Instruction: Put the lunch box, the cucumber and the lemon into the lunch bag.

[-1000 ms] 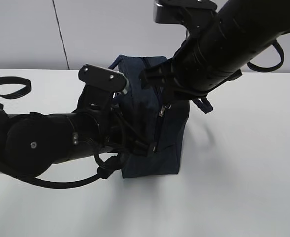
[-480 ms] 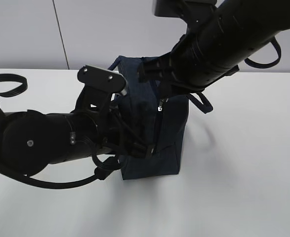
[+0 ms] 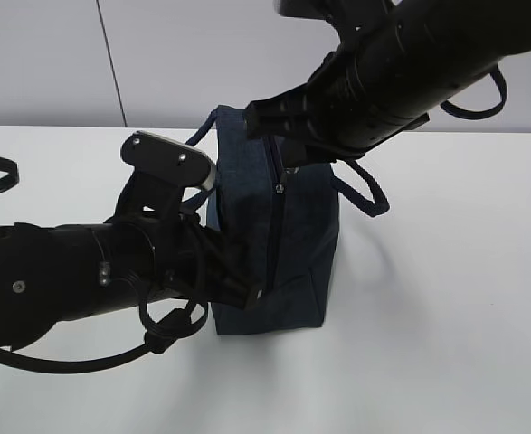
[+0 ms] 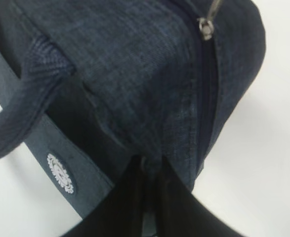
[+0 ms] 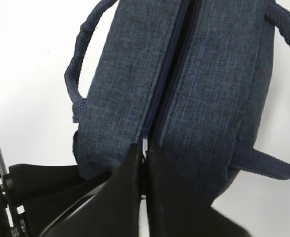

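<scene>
Bag [image 3: 301, 244] stands mid-table [image 3: 446, 344], zipper line partly open. My left claw [image 4: 152, 165] is pinched on fabric at its near end; my right claw [image 5: 145, 153] is clamped at the zipper [image 5: 167, 74], probably on the pull. Lunch box, cucumber, lemon: none visible. Contents unknown, so progress unclear.

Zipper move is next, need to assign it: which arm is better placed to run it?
Right. The right gripper is shut on the zipper of the lunch bag, seemingly at the pull; the left gripper pinches fabric at the bag's lower end, anchoring.
</scene>
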